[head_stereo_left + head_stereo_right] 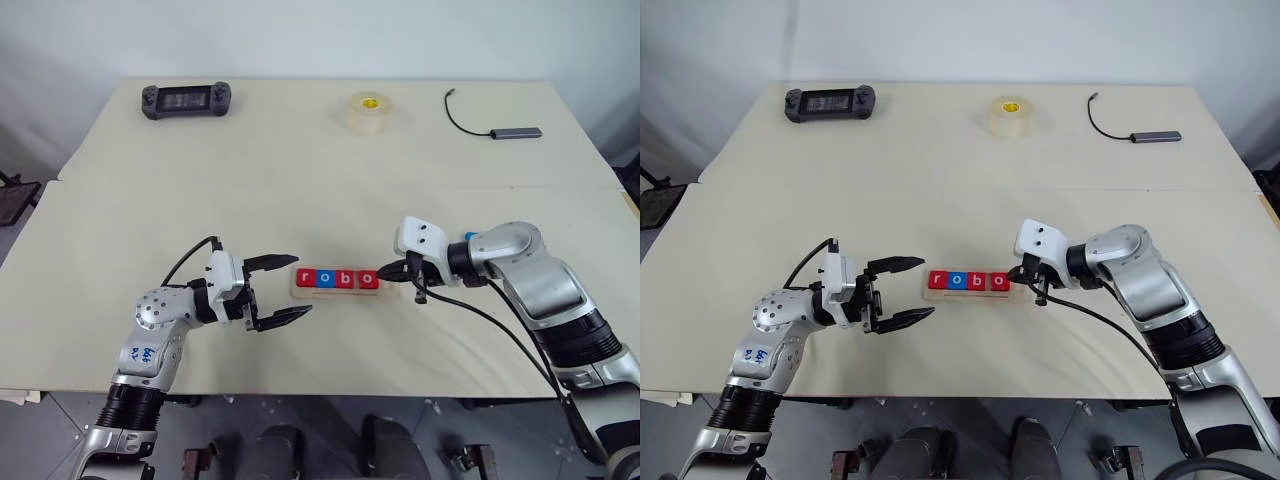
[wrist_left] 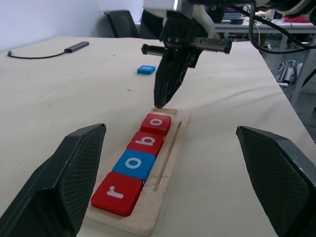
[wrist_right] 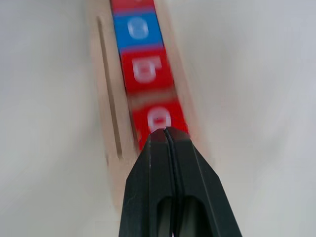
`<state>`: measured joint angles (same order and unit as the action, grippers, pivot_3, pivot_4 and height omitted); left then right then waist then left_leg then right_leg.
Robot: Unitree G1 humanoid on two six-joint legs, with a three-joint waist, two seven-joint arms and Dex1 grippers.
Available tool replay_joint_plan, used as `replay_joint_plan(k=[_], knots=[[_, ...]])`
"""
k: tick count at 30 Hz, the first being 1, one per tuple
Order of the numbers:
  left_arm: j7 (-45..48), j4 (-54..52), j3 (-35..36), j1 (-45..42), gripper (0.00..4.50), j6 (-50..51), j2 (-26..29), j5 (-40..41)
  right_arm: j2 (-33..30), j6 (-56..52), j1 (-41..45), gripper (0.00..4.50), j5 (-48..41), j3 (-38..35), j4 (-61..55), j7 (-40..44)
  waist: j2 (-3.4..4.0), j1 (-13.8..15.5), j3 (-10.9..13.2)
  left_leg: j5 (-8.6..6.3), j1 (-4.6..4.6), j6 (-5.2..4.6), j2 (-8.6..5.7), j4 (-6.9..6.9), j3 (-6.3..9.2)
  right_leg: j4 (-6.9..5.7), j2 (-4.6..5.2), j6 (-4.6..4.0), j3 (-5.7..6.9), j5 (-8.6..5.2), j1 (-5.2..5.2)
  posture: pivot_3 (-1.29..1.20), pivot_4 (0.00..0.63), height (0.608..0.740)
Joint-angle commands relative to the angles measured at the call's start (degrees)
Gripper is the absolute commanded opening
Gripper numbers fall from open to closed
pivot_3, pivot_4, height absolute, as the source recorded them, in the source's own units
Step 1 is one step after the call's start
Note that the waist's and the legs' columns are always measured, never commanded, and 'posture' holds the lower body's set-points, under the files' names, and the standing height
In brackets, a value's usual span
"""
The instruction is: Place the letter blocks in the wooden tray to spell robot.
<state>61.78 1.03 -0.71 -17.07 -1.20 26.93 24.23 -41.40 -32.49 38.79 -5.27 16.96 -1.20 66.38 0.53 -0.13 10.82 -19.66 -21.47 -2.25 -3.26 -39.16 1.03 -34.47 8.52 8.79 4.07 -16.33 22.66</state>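
Right wrist view: tray [image 3: 106, 98] and blocks [image 3: 143, 69] motion-blurred; letters smeared, top block cut by the frame edge. Right gripper [image 3: 166, 132] covers the tray's near end. Left wrist view: loose blue block [image 2: 146, 69] too small to read. Head views: cable [image 1: 470, 125], controller [image 1: 186, 100] detail unresolved.

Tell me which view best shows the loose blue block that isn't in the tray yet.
Left wrist view: the loose blue block lies flat on the table, past the shut right pincer and the wooden tray. In both eye views the right arm covers that spot. The right wrist view looks down the tray at the four placed blocks.
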Motion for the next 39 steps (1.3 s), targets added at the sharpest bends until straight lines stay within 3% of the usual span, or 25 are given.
replay_joint_plan(k=[1,18,23,26,30,37,39], knots=[[0.3,-0.7,0.0,-0.5,4.5,-0.2,-0.2,0.3,-0.8,0.6,0.0,0.02,1.0,-0.4,-0.1,-1.0,0.0,-0.1,0.0,0.0,0.0,0.0,0.0,0.0,-0.01,0.0,0.0,0.0,-0.01,0.0,0.0,0.0,0.15,0.74],[0.2,-0.9,0.1,-0.6,4.5,-0.1,0.0,0.2,2.9,0.2,-0.1,0.02,1.1,1.4,-0.3,-1.7,0.0,0.1,0.0,0.0,0.0,0.0,0.0,-0.01,0.0,0.0,0.0,0.0,0.0,0.0,-0.01,0.0,0.15,0.74],[0.2,-0.9,0.1,-0.6,4.5,0.0,0.0,0.3,-0.5,-1.3,-1.8,0.02,0.5,-1.4,-1.8,-1.2,0.0,0.2,0.0,0.0,0.0,0.0,0.0,-0.01,0.0,0.0,0.0,0.0,-0.01,0.0,-0.01,0.0,0.15,0.74],[0.7,-0.3,-0.2,-0.9,4.5,-0.1,-0.1,0.3,-4.2,-3.7,-5.3,0.58,-3.0,-7.2,-5.9,-1.2,0.0,0.8,0.0,0.0,-0.02,0.0,-0.02,-0.01,0.05,0.01,0.02,0.0,0.01,0.0,-0.01,0.0,0.15,0.74],[1.6,0.9,-0.6,-1.8,4.5,-0.3,-0.3,0.3,-4.1,-3.7,-14.3,1.96,-9.2,-20.7,-12.3,-5.4,0.0,1.3,0.0,-0.01,-0.02,0.0,0.01,0.01,0.03,0.05,0.0,0.0,0.03,0.0,-0.02,0.0,0.15,0.74],[3.6,4.3,-0.8,-3.9,4.5,-0.9,-0.6,0.1,3.1,8.6,-40.5,4.34,-12.3,-43.2,-15.8,-13.9,-0.01,2.0,0.0,0.0,0.02,-0.02,-0.05,-0.01,0.0,0.05,0.02,0.04,0.04,0.02,-0.14,0.0,0.15,0.74],[4.0,5.5,-1.0,-4.9,4.5,-1.1,-0.9,-0.1,6.2,16.3,-45.7,4.46,-10.3,-46.0,-13.5,-17.3,-0.01,2.0,0.0,0.0,0.05,-0.01,-0.04,0.01,0.0,0.04,-0.01,0.04,0.05,0.02,-0.15,0.0,0.15,0.74]])
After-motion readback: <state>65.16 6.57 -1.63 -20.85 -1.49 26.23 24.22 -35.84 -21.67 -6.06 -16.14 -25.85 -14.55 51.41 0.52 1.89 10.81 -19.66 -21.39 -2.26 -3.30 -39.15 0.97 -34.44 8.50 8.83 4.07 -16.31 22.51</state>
